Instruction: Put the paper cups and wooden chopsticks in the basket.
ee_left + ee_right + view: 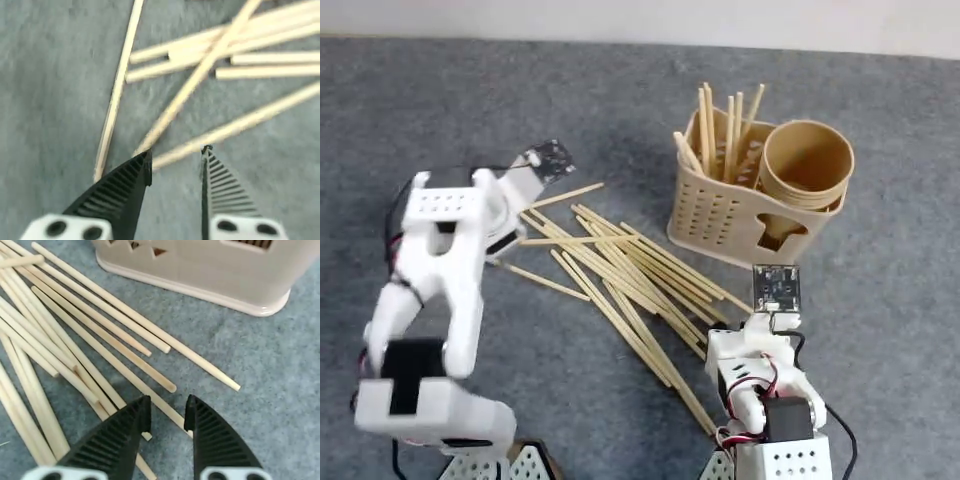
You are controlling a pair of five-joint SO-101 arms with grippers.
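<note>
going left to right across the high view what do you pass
left arm → loose chopsticks in a pile → upright chopsticks in the basket → paper cups in the same basket

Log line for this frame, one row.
left gripper: open, at loose chopsticks | right gripper: open, empty | paper cups: in basket

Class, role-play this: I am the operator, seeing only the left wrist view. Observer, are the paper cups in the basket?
Observer: Yes, the stacked tan paper cups sit inside the beige perforated plastic basket.
Operator: Any chopsticks in it?
Observer: Several thin wooden chopsticks stand in it, beside the cups.
Operator: Where is the right hand?
Observer: The right hand hangs open over loose chopsticks on the grey carpet beside the basket.
</note>
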